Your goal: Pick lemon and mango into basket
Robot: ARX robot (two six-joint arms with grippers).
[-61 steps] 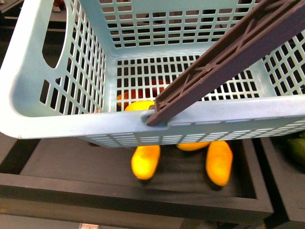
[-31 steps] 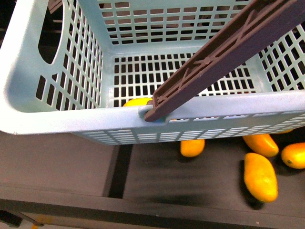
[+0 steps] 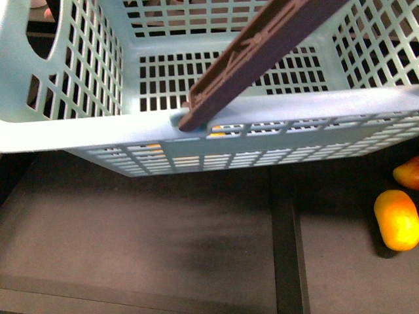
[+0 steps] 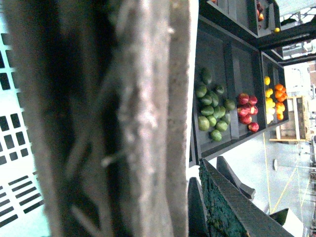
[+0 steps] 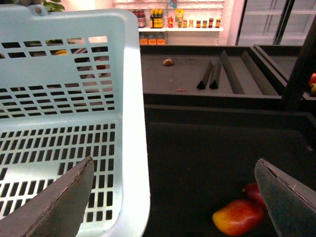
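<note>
Teal basket (image 3: 85, 131) dominates; beside it, the right hand (image 5: 173, 197) gapes empty; left hand (image 4: 212, 202) grip indiscernible by its handle (image 3: 262, 52).

Dark display tray (image 3: 131, 255) split into compartments by a raised black divider (image 3: 283, 248). In the right-hand compartment a plump yellow-orange fruit (image 3: 396, 219) lies straight on the dark liner, and a red-blushed orange fruit (image 3: 407, 174) sits just behind it, near the frame edge.

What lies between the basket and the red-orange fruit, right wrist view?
Only bare dark bin floor between basket and fruit; right wrist view shows it.
</note>
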